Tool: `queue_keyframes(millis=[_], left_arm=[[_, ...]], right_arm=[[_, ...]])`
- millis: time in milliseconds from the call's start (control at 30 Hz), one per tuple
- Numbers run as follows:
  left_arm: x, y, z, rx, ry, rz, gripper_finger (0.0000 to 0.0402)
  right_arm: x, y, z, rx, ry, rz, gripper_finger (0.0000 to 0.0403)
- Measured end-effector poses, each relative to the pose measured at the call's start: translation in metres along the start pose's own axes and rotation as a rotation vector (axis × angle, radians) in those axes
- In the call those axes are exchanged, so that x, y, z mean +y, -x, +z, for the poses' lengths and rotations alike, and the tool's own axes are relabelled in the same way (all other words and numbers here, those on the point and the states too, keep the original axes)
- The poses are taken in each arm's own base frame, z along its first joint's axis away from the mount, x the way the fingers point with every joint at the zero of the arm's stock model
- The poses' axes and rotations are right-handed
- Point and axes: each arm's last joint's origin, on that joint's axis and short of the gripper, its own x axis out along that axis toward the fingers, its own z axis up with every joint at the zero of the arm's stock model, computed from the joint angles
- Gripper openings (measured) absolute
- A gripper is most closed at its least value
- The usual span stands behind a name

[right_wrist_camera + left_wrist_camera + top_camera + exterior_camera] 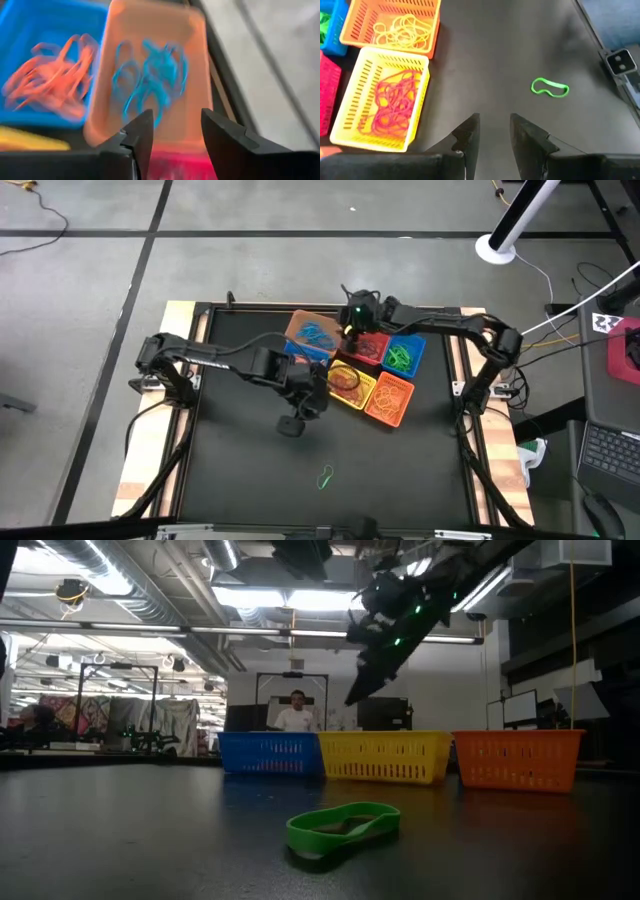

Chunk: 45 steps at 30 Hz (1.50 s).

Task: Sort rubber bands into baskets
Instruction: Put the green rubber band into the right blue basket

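The right gripper [352,320] is seen from above over the far side of the basket cluster, beside the tan-orange basket [312,336] of blue bands, while the left gripper [297,420] hangs near the yellow basket [350,386] and a lone green rubber band [326,477] lies well apart toward the near edge. At table height that band [343,826] is laid flat with its long axis across the picture, the baskets behind it being cut off by one another. In the left wrist view the fingers [468,137] are parted narrowly and empty, the band [549,87] lying beyond them; in the right wrist view the fingers [137,131] are spread wide, holding nothing, over blurred blue bands [152,75].
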Motion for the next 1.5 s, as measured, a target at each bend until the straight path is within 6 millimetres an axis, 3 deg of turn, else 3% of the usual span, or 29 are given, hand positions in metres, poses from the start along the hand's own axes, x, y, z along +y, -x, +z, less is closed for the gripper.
queue_keyframes(millis=[200, 400, 533, 733, 900, 1133, 1267, 1500], left_arm=[[0.001, -0.022, -0.008, -0.04, -0.004, 0.007, 0.0103], [-0.005, -0.041, -0.02, -0.015, -0.027, -0.007, 0.0121], [-0.009, -0.05, -0.023, -0.012, -0.014, -0.014, 0.0161], [-0.017, -0.082, -0.022, -0.031, -0.039, -0.027, 0.0215], [-0.031, -0.113, -0.025, 0.007, -0.058, -0.056, 0.0222], [-0.04, -0.133, -0.018, -0.076, -0.004, -0.143, 0.0212], [-0.053, -0.147, -0.024, -0.035, -0.128, -0.167, 0.0205], [-0.086, -0.179, -0.037, 0.004, -0.492, -0.237, 0.0192]], right_arm=[[0.003, 0.046, 0.012, 0.213, -0.062, 0.086, 0.0166], [0.012, 0.074, 0.03, 0.246, -0.035, 0.125, 0.0167], [0.017, 0.08, 0.043, 0.204, -0.016, 0.132, 0.0167], [0.025, 0.084, 0.049, 0.181, -0.002, 0.151, 0.0168], [0.028, 0.085, 0.047, 0.214, -0.017, 0.172, 0.0168], [0.028, 0.085, 0.045, 0.226, -0.021, 0.196, 0.0168], [0.031, 0.086, 0.045, 0.22, -0.034, 0.268, 0.0168], [0.033, 0.087, 0.042, 0.242, -0.043, 0.338, 0.0168]])
